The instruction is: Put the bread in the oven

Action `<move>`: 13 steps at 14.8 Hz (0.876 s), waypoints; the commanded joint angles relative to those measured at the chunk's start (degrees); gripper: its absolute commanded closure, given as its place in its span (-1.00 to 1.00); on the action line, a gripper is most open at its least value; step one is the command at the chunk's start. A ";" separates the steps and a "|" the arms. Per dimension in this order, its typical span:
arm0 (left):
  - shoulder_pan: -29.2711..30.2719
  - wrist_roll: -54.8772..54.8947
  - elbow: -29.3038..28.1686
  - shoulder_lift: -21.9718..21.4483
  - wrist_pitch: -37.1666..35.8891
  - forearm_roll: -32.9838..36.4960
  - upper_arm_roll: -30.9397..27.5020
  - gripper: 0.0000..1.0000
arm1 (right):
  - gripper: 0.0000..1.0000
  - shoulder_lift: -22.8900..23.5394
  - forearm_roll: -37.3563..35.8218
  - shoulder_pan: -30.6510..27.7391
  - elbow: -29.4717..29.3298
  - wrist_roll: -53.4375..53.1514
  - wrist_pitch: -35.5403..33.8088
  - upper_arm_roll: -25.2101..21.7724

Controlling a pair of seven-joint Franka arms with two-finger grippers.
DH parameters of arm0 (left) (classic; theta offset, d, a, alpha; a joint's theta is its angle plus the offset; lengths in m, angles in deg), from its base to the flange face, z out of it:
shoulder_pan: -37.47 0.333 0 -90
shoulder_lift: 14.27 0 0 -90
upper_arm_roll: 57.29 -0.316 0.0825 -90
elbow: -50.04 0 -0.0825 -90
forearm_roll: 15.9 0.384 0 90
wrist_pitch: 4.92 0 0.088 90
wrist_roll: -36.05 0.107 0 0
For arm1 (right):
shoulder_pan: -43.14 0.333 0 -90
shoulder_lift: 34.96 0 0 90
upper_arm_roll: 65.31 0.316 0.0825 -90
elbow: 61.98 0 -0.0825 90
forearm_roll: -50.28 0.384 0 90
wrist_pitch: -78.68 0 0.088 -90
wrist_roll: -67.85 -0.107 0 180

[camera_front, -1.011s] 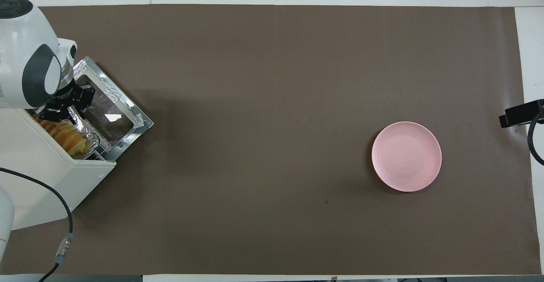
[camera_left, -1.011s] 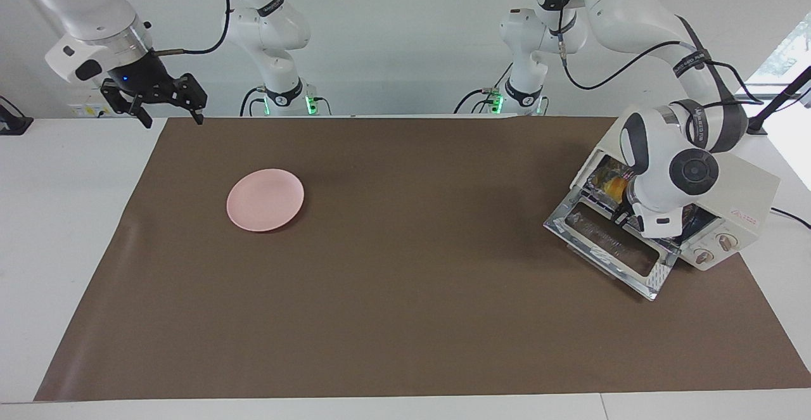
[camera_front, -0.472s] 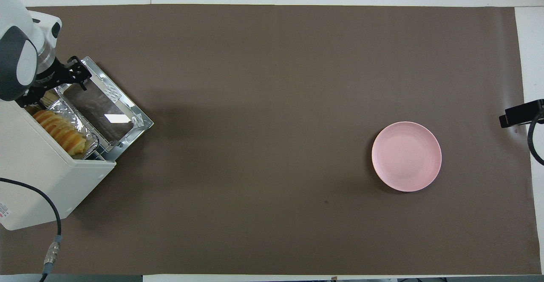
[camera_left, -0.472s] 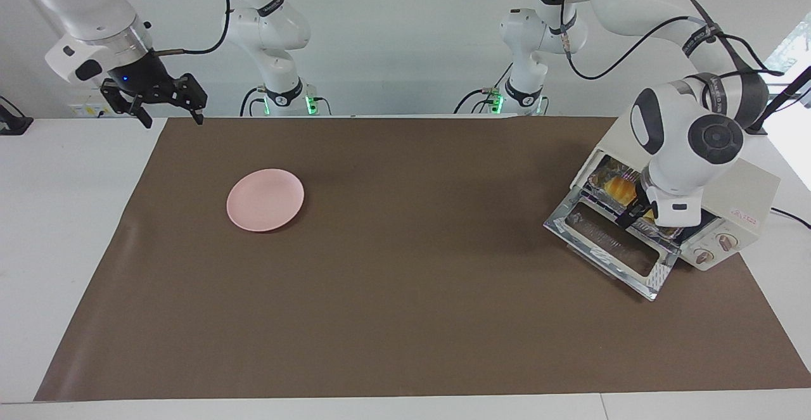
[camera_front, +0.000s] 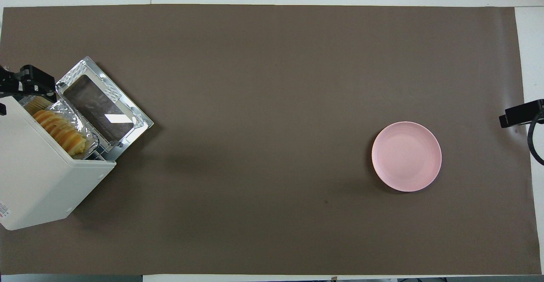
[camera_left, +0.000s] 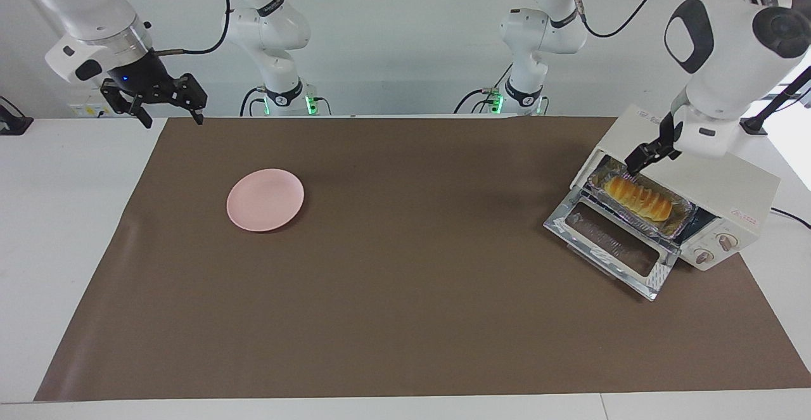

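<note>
The golden ridged bread (camera_left: 637, 197) lies in a crinkled foil tray (camera_left: 683, 210) on the rack in the mouth of the cream-white oven (camera_left: 744, 189), at the left arm's end of the table. The oven's glass door (camera_left: 611, 242) is dropped open. In the overhead view the bread (camera_front: 59, 131) shows just inside the oven (camera_front: 38, 180). My left gripper (camera_left: 646, 157) is open and empty, raised above the oven's mouth and clear of the bread. My right gripper (camera_left: 173, 121) is open and empty, waiting over the brown mat's edge at the right arm's end.
A round pink plate (camera_left: 265, 199) sits bare on the brown mat (camera_left: 405, 293) toward the right arm's end; it also shows in the overhead view (camera_front: 406, 156). The oven's two knobs (camera_left: 715, 248) face the table's middle. A cable trails from the oven.
My left gripper has risen out of the oven's mouth and drawn back up above the oven, leaving the bread in the foil tray. The right arm has not moved.
</note>
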 commanded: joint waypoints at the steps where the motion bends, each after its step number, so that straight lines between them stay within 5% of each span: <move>1: -0.39 2.12 -1.14 -1.80 -3.02 -1.37 0.47 -1.00 | -1.00 -1.22 0.74 -0.51 1.09 0.28 -0.66 0.19; 3: 2.31 3.17 -1.66 -3.29 -6.62 -1.72 4.31 -1.00 | -1.00 -1.22 0.82 -0.51 1.09 0.28 -0.57 0.19; 4: 13.55 4.49 -2.01 -5.48 -7.42 -1.81 15.91 -1.00 | -1.00 -1.22 0.82 -0.51 1.09 0.28 -0.57 0.19; 13: 22.54 6.61 -5.18 -7.00 -6.20 -1.64 25.26 -1.00 | -1.00 -1.22 0.82 -0.51 1.09 0.28 -0.66 0.19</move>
